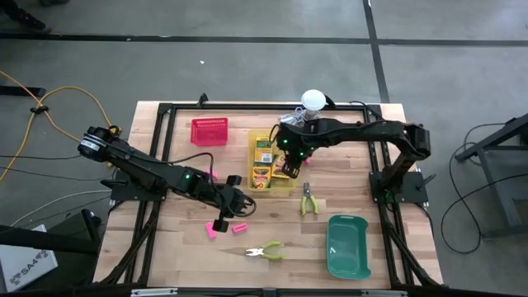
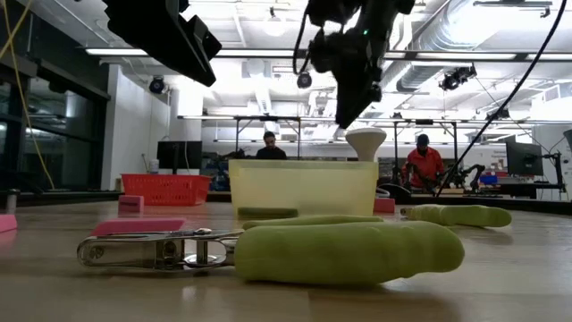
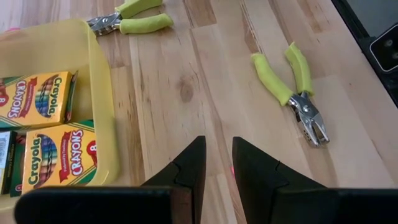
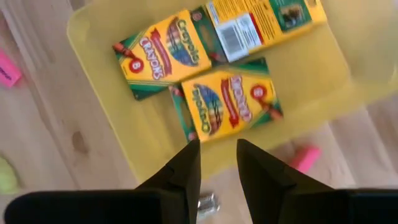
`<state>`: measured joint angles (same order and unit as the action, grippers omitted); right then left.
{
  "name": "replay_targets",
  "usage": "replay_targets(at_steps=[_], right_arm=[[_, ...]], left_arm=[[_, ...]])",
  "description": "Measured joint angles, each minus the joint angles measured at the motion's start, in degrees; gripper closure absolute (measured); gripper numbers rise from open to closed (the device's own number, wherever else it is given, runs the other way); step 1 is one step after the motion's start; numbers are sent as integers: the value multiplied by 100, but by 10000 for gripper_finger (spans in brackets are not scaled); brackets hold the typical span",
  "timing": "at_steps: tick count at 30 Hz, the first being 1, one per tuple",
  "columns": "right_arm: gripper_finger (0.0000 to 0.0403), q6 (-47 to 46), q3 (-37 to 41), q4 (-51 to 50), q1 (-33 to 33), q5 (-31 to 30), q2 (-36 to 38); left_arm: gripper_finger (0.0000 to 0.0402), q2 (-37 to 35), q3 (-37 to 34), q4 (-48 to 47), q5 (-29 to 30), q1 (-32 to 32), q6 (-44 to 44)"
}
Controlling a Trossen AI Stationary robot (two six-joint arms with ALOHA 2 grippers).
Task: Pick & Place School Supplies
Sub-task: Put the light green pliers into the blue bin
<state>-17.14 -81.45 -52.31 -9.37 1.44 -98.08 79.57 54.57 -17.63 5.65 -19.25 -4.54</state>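
We find the crayon boxes (image 4: 230, 99) lying in the yellow bin (image 1: 285, 188) at mid-bench; three show in the right wrist view, and we cannot confirm a fourth. The right tool (image 1: 290, 172) hangs over that bin, its fingers (image 4: 186, 168) parted a little with nothing between them, so we judge it released. The left tool (image 1: 233, 200) is held up just beside the bin's left wall, toward the near side of the bench (image 1: 379, 256). Its fingers (image 3: 193, 165) stand slightly apart; a thin pink edge shows between them, but nothing is grasped.

Outstanding items: two pink blocks (image 1: 239, 228) on the bench just near the left tool, another pink block (image 1: 233, 179) beside the bin, and two pairs of green-handled pliers, one (image 1: 309, 200) right of the bin and one (image 1: 265, 252) toward the near edge. The red basket (image 1: 209, 131) and the green tray (image 1: 347, 246) appear to hold nothing of the task's.

Our judgement: the crayon step is done or nearly so, and the small pink blocks are still on the bench. The next move calls for the right tool to settle squarely over the pliers right of the bin, close on their narrow sides, and lift clear. The pliers are small and lie flat, so a poorly centred approach risks pushing them away.
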Motion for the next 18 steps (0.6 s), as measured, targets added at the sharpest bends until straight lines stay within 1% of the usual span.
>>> replay_targets(at_steps=[6,13,18], right_arm=[[310,-831,4,-700,242,-1,291],[310,-1984,7,-1382,704,-2,295],[310,-2765,7,-1378,1230,-360,295]], left_arm=[[327,0,0,-6,0,0,-5],[327,0,0,-28,0,0,-28],[327,0,0,-42,0,0,-31]])
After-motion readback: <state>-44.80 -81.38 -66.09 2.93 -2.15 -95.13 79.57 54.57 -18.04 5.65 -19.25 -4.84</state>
